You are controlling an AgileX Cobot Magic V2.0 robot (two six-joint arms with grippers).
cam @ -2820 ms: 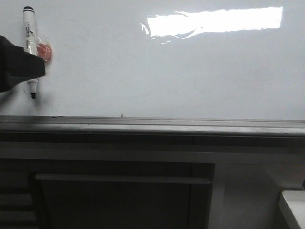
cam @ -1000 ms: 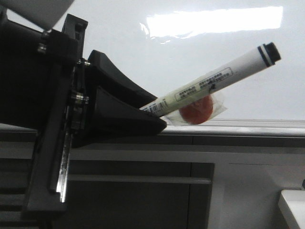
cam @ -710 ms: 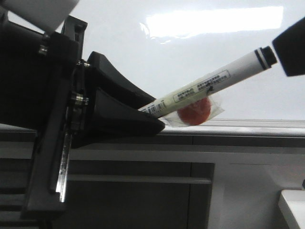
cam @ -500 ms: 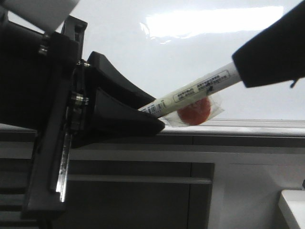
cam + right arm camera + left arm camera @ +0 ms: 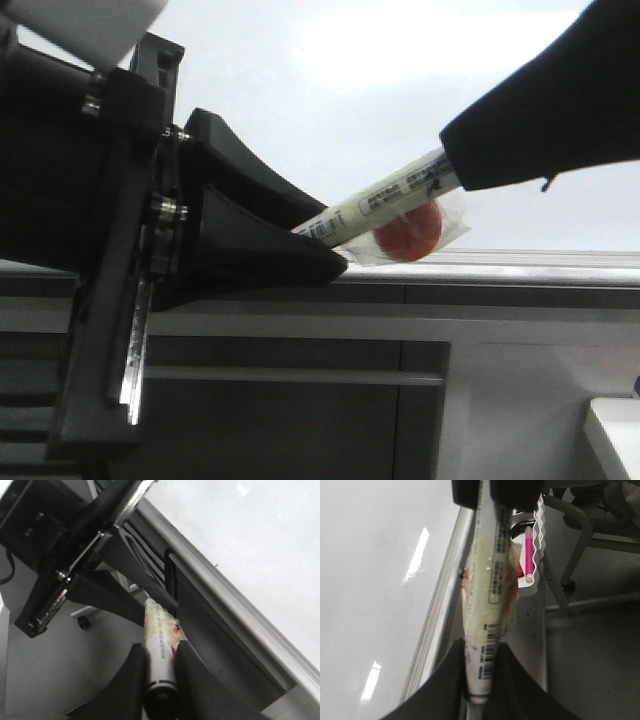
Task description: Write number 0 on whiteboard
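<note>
Your left gripper (image 5: 335,262): jaws closed on white cylindrical marker pen (image 5: 385,198), tilted, red round blob (image 5: 408,230) taped to barrel. Your right gripper (image 5: 161,690): jaws straddle marker's far end; closed or not, cannot tell. Glossy white whiteboard (image 5: 300,110) behind, grey rail (image 5: 520,268) along lower edge; no stroke visible. Only left wrist view shows pink marker (image 5: 529,555) in white wavy-edged tray (image 5: 539,540).

Dark grey cabinet panels (image 5: 300,420) run below, crossed by a pale horizontal bar (image 5: 290,377). A grey floor (image 5: 590,665) carries a metal chair frame (image 5: 580,545). A white tray (image 5: 536,555) holds a pink pen (image 5: 529,552).
</note>
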